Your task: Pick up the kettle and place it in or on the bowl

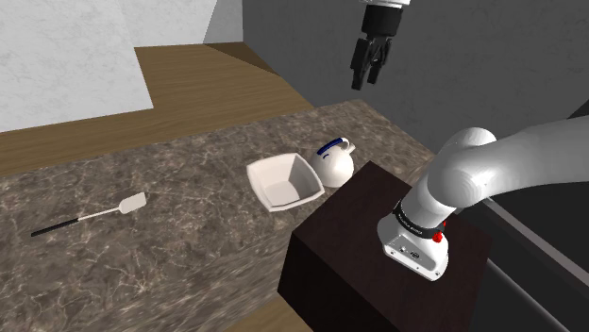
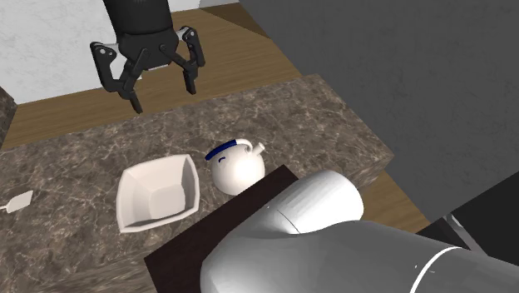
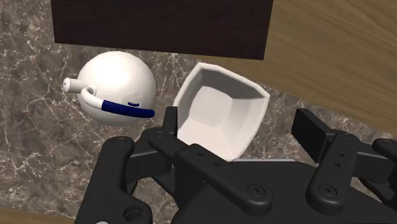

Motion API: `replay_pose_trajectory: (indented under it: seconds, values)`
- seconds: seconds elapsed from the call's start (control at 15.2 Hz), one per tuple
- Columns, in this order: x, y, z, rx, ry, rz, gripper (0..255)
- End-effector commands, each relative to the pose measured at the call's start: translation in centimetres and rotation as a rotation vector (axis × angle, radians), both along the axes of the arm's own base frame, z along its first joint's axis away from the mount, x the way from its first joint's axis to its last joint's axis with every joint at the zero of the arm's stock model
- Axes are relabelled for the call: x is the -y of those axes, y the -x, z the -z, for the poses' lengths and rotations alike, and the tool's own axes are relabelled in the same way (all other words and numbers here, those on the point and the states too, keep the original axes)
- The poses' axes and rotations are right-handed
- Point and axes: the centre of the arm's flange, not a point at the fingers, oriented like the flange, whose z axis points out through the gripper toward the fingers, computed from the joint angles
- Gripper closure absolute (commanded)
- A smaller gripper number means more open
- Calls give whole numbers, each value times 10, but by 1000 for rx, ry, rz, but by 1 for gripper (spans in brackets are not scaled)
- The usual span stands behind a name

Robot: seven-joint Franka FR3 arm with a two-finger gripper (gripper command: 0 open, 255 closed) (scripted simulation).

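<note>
A round white kettle (image 1: 335, 162) with a blue-trimmed handle stands on the marble counter, right beside a white square bowl (image 1: 284, 182). Both sit just off the dark stand's far corner. My gripper (image 1: 368, 71) hangs high above them, open, nothing between its fingers. In the second exterior view the gripper (image 2: 162, 87) is up over the counter's far side, its fingers spread wide, with the kettle (image 2: 237, 166) and bowl (image 2: 158, 193) below. The wrist view looks down on the kettle (image 3: 121, 79) and the bowl (image 3: 219, 111), well beneath the gripper (image 3: 240, 124).
A white spatula (image 1: 94, 214) with a dark handle lies on the counter toward the shoulder view's left. The dark stand (image 1: 378, 245) borders the kettle and bowl. Wooden floor (image 1: 189, 85) lies beyond the counter's far edge, a grey wall behind.
</note>
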Motion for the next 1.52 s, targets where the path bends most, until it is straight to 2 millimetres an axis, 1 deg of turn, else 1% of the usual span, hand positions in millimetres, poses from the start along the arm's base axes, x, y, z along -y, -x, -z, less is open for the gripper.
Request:
replay_pose_trajectory:
  seconds: [0.0,0.4,0.73,1.06,1.45]
  values:
    - [0,0,0,0,0,0,0]
    - [31,4,66,0,34,-248,0]
    - [59,1,120,0,62,-455,0]
    - [88,-8,173,1,90,-661,0]
    - [120,-26,236,1,124,-909,0]
